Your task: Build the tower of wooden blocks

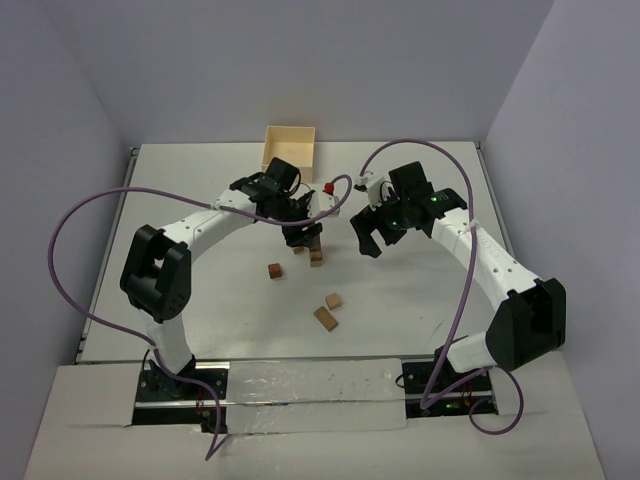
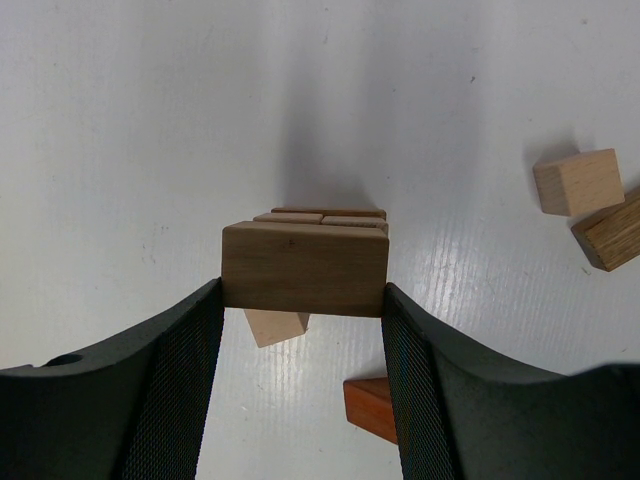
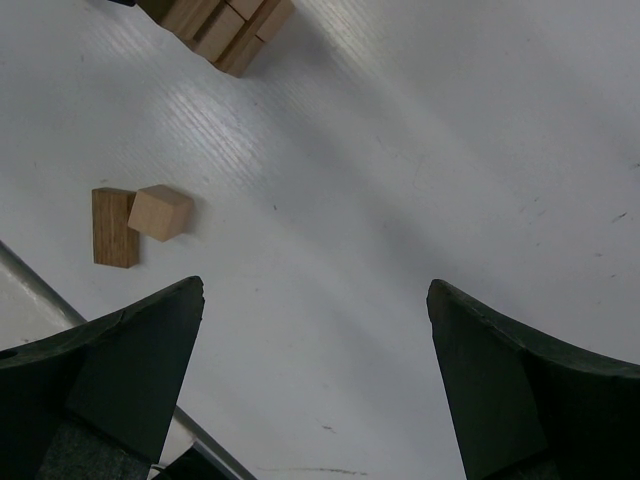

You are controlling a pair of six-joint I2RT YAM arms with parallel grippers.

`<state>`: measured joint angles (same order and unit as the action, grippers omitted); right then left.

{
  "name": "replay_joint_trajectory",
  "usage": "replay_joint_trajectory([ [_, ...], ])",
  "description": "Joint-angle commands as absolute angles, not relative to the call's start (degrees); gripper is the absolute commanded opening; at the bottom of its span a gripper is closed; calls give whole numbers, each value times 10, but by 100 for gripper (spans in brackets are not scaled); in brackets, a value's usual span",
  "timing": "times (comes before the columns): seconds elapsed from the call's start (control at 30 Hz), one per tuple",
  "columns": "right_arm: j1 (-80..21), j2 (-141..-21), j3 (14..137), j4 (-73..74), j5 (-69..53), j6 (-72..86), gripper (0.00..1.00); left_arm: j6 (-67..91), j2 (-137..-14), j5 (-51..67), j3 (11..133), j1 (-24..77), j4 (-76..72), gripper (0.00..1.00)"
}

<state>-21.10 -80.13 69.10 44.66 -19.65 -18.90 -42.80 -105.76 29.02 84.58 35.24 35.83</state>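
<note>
Bases of both arms sit at the near table edge, purple cables looping off each side. Nearest loose wood blocks: a tan brick with a pale cube just beside it, touching or nearly so in both wrist views. Reddish cube lies alone to the left, a bit farther in. Past those, at mid-table, the tower stands upright, a short narrow stack, cut off by the frame's top edge in the right wrist view. Left gripper is right over it, pinching a brown held block by its two ends, long side level. The block sits directly in front of and above the stack top in the left wrist view; can't tell if it touches the stack. Small pale block lies on the table underneath, partly hidden by the held one. Right gripper hangs just right of the tower, apart from it, jaws spread wide with only bare table between the fingers. Farther back, a small red cap is on the purple cable at the left wrist. At the far edge, a pale square box, open on top.
</note>
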Motion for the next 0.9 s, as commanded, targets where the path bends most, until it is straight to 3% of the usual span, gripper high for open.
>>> replay_joint_trajectory([
  [0.0, -207, -807, 718, 450, -206, -186, 100, -440, -1062, 299, 862, 359, 354, 53],
  [0.77, -207, -807, 720, 453, -207, -187, 100, -442, -1071, 294, 864, 362, 357, 63],
  [0.87, -207, -808, 721, 453, -208, -187, 100, -443, -1069, 295, 861, 362, 355, 72],
])
